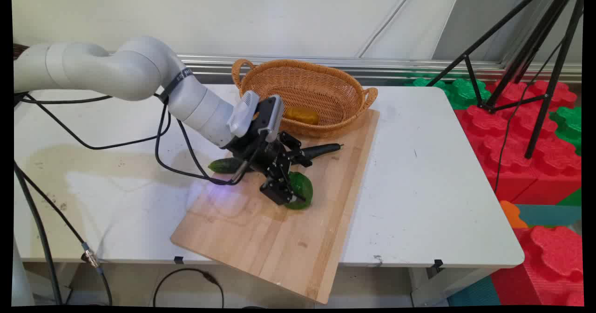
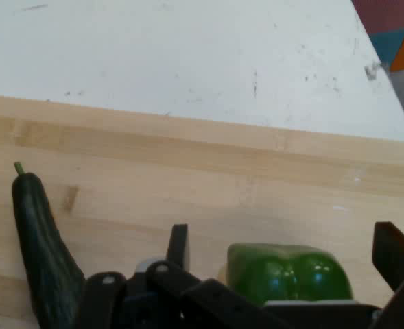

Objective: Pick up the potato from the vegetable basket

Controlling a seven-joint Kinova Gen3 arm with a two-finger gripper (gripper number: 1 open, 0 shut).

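Main view: your gripper [image 1: 292, 182] is down on the cutting board [image 1: 279, 229], reaching low from the left, at the green pepper [image 1: 300, 191]; a cucumber [image 1: 226, 165] lies behind, a basket [image 1: 305, 96] beyond. Hand view: fingers [image 2: 177, 245] open, straddling the pepper [image 2: 287, 273], not closed on it; dark cucumber [image 2: 44, 253] lies left.

Green pepper [image 1: 300, 190], dark green cucumber [image 2: 42, 253], tan wicker basket [image 1: 305, 82], pale wooden board [image 1: 274, 229].
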